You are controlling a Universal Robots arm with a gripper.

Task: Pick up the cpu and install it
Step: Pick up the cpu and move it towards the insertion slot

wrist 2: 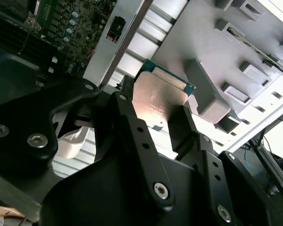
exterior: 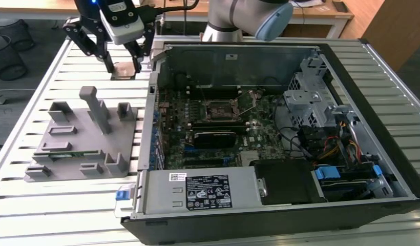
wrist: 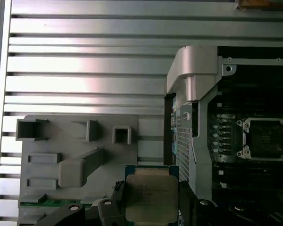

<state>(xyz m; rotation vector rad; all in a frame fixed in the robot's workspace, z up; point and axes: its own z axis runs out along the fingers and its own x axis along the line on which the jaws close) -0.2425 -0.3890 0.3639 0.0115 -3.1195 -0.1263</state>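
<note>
The cpu (exterior: 124, 72), a flat square chip with a silvery top and a thin green rim, hangs above the slatted table beyond the grey fixture and beside the case's back left corner in the exterior view. My gripper (exterior: 123, 66) is shut on it, one black finger on each of two opposite edges. In both wrist views the cpu (wrist 2: 155, 96) (wrist: 151, 195) sits between the fingers (wrist 2: 128, 101) (wrist: 117, 192). The open cpu socket (exterior: 220, 108) (wrist: 264, 139) lies on the motherboard inside the case, with its load lever raised.
An open computer case (exterior: 401, 154) lies on its side, holding the motherboard, a power supply (exterior: 203, 192) and a drive cage (exterior: 309, 100). A grey fixture (exterior: 80, 138) with upright posts holds a green memory stick (exterior: 63, 154). The case wall (wrist: 191, 75) stands between fixture and socket.
</note>
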